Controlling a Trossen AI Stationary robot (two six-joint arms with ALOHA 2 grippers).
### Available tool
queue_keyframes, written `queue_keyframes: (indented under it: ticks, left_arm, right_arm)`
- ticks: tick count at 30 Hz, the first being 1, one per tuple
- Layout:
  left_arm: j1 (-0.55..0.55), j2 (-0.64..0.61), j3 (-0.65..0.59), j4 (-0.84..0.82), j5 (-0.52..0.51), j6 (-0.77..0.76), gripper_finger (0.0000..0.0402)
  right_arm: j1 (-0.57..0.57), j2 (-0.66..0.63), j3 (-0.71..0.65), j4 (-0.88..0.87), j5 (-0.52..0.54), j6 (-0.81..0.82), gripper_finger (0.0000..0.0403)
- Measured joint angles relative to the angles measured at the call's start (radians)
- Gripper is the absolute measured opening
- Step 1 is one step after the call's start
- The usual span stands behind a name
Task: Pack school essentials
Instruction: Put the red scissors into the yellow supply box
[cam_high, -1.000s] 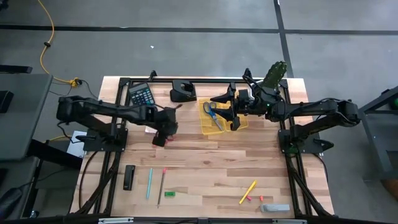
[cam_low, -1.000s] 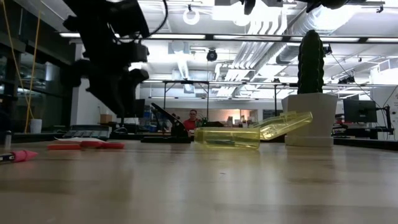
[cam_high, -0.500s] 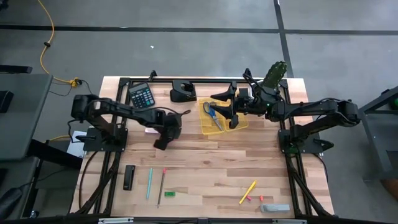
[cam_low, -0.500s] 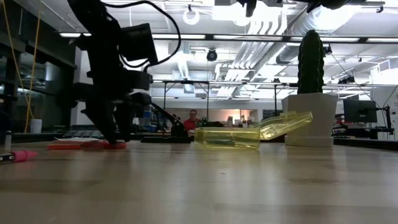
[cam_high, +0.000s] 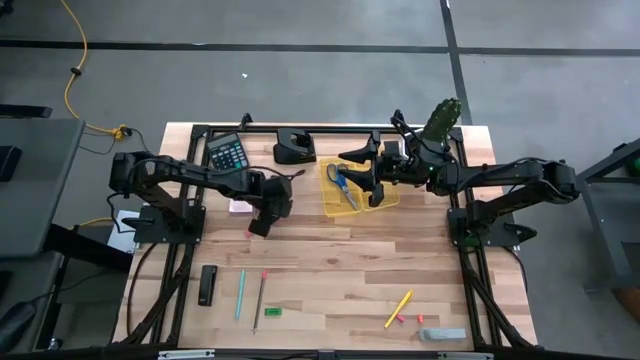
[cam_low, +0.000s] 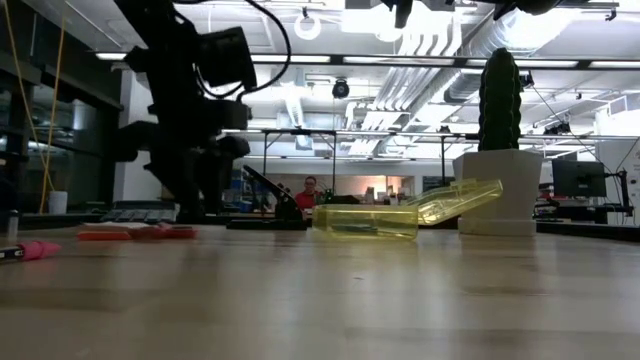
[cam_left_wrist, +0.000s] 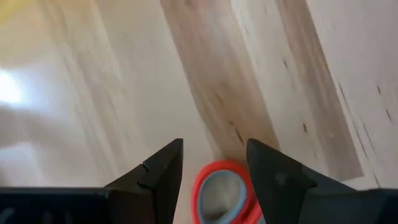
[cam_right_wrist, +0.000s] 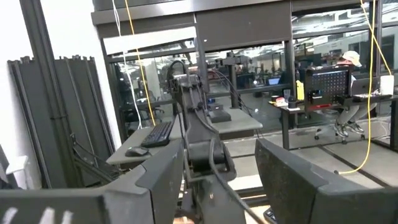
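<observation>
I have the left claw (cam_high: 259, 226) low over the light wooden tabletop (cam_high: 330, 260), left of centre toward the far edge, its fingers apart and straddling the loop handle of the red-handled scissors (cam_left_wrist: 224, 198), which lie flat on the wood (the wrist view shows no contact with either finger). A pale pink square pad (cam_high: 240, 206) sits just beside that claw. The right claw (cam_high: 377, 190) hangs above the translucent yellow plastic case (cam_high: 357, 186) near the far edge, fingers spread and holding nothing; blue-handled scissors (cam_high: 343, 184) lie inside the case. Toward the near edge on the left, I see a teal pencil (cam_high: 240, 293), a brown pencil (cam_high: 260, 294) and a tiny green eraser (cam_high: 273, 313). A yellow pencil (cam_high: 398, 308) lies near the near right corner, with pink bits (cam_high: 400, 318) beside it.
</observation>
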Motion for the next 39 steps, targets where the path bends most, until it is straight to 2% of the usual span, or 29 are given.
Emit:
queue_keyframes:
  ticks: [9, 14, 30, 39]
  left_arm:
    - [0.073, 0.011, 0.002, -0.069, -0.027, 0.074, 0.0165]
    - [0.112, 0.023, 0.002, -0.064, -0.003, 0.088, 0.0165]
    - [0.114, 0.042, 0.002, -0.087, 0.027, 0.157, 0.0165]
    - [0.107, 0.123, 0.008, -0.087, 0.009, 0.149, 0.0165]
  right_arm:
    - [0.000, 0.000, 0.000, -0.001, 0.000, 0.000, 0.0193]
    - [0.000, 0.000, 0.000, -0.001, 0.000, 0.000, 0.0193]
    - [0.000, 0.000, 0.000, -0.004, 0.001, 0.000, 0.0193]
    - [0.000, 0.000, 0.000, -0.008, 0.001, 0.000, 0.0193]
